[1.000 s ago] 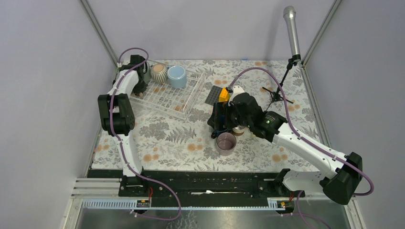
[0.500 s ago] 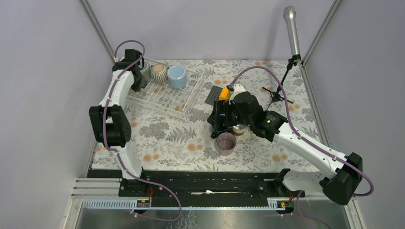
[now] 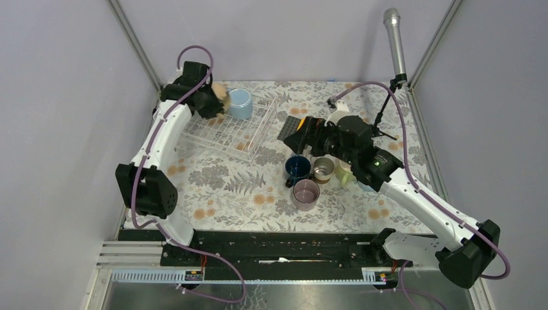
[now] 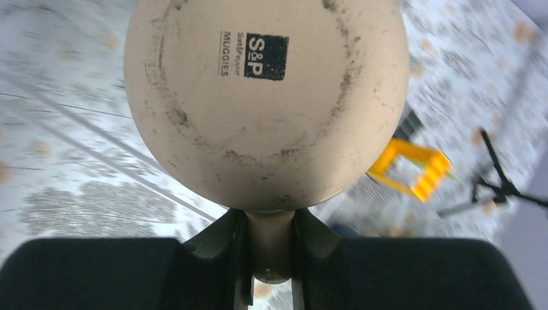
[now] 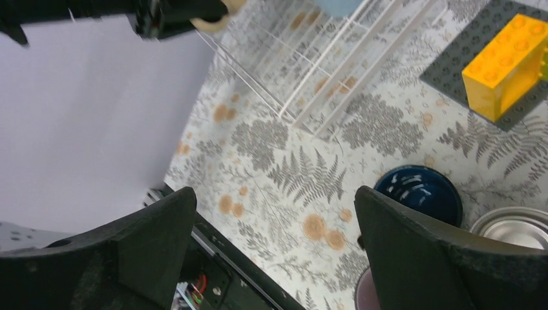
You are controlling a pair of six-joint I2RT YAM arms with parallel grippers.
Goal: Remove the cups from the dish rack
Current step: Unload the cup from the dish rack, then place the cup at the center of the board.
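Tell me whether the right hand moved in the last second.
Yes. The right hand drew away from the mauve mug, toward the studded plate.

You have plain pale lilac walls [image 3: 291,39] closing in three sides, with slim metal posts [image 3: 134,40] at the far corners. The surface [image 3: 239,184] is covered in a print of grey ferns and orange blooms; a black rail [image 3: 284,239] runs along its near edge

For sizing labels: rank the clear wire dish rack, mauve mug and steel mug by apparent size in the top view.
1. Clear wire dish rack, far largest
2. Mauve mug
3. Steel mug, slightly smaller; the mauve one sits nearer the camera, so unsure
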